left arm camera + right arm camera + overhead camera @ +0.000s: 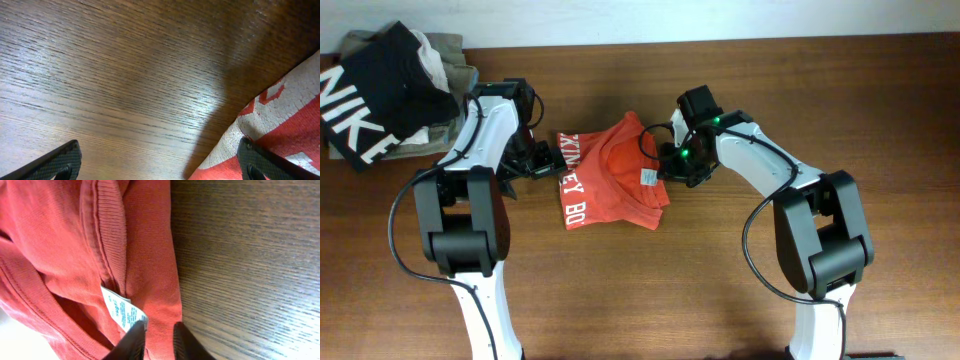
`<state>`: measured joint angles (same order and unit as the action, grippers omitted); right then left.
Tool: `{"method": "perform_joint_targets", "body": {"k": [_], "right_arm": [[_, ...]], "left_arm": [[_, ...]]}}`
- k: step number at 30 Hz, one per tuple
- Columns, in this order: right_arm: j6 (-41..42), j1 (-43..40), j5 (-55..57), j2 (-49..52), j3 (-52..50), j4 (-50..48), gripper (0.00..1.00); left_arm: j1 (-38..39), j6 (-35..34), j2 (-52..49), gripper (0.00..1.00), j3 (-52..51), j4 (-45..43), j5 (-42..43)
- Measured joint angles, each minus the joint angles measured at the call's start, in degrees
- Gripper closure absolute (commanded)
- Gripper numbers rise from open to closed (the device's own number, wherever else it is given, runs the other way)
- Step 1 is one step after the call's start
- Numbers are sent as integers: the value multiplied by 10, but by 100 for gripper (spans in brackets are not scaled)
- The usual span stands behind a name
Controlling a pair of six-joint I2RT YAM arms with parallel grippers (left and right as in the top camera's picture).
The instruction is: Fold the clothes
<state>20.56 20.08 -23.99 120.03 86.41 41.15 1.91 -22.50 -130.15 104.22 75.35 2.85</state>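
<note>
The red-orange T-shirt (615, 175) lies bunched in the middle of the table, white block lettering along its left edge and a white care label showing. My left gripper (546, 160) is open at the shirt's left edge; in the left wrist view (160, 162) one finger rests on the lettered cloth (280, 125), the other over bare wood. My right gripper (670, 168) is slightly open at the shirt's right edge. In the right wrist view its fingers (159, 337) stand a little apart at the red cloth (145, 255) beside the label (122, 311).
A black garment with white NIKE letters (370, 95) lies on khaki folded clothes (445, 60) at the far left corner. The wooden table (720, 290) extends in front and to the right.
</note>
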Motion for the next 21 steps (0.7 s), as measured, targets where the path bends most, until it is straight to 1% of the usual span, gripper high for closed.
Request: {"method": "perform_joint_targets", "body": {"k": [2,3,5,6,11,12,16,21], "right_arm": [[-2,4,-2,0,0,-5,66],[-1,5,-16,0,0,-16,68],[0,5,-35,0,0,-26,81],[1,6,-43,0,0,-26,85],[0,8,-48,0,0,-24,85],[0,8,-48,0,-1,-24,96],[4,8,-43,0,-3,-24,96],[20,2,-15,-4,-3,-47,96]], "left_arm": [[0,0,0,1,0,0,0],[0,0,0,1,0,0,0],[0,0,0,1,0,0,0],[0,0,0,1,0,-1,0],[0,0,0,1,0,-1,0],[0,0,0,1,0,-1,0],[0,0,0,1,0,-1,0],[0,0,0,1,0,-2,0]]}}
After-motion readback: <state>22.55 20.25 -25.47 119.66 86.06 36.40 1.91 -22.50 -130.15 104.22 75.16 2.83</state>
